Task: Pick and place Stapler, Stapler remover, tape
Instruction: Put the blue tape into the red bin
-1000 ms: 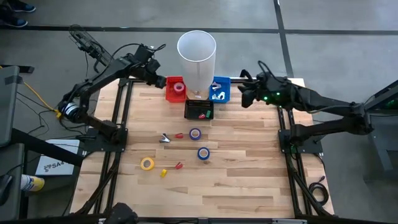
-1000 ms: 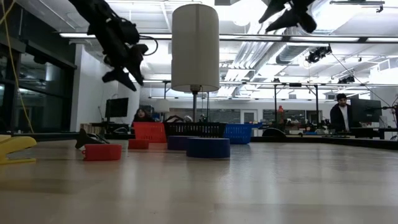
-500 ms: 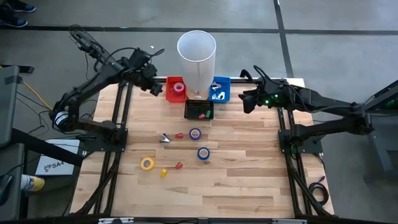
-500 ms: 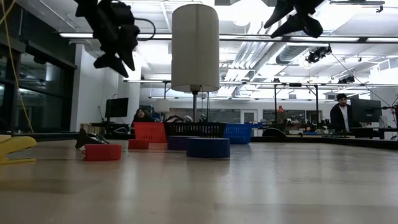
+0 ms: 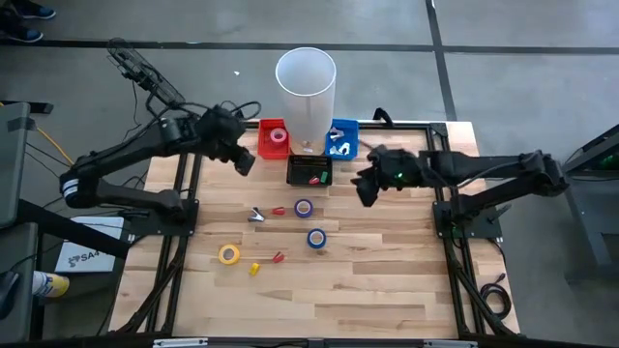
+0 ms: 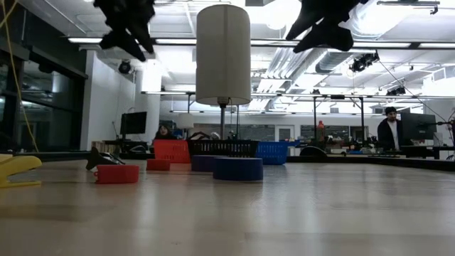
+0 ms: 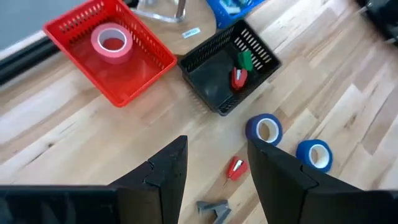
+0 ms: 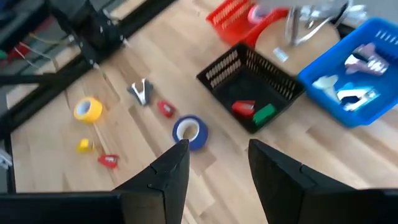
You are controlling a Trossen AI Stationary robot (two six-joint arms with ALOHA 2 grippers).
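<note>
While both arms hang up in the air over the surface [image 5: 387, 280], neither one holds anything. The left hand [image 5: 242, 159] has its two fingers [image 7: 165, 171] apart with a gap between them, and so does the right hand [image 5: 366, 188]; nothing sits in either gap. Below and ahead of the left hand is a red basket [image 7: 134, 78] with a pink tape roll [image 7: 112, 40] lying flat inside it. Just past that is a black basket [image 7: 211, 90] with a small red thing and a small green thing in it. Under and ahead of the right hand lies a blue tape roll [image 5: 304, 208], and a second blue tape roll [image 5: 316, 237] lies a little farther off. A yellow tape roll [image 5: 228, 254] is well away from both hands. A blue basket [image 5: 346, 145] sits near the right hand, beside a tall white lamp [image 5: 306, 87]. Some little red and yellow pieces and a grey one lie near the rolls; I cannot tell which are staplers or removers. A tape roll looks light and stiff, and its round side may be a bit slippery. I think the best hold is one finger in the hole and one outside, pinching the ring wall, or both fingers across the outside while it lies flat.
</note>
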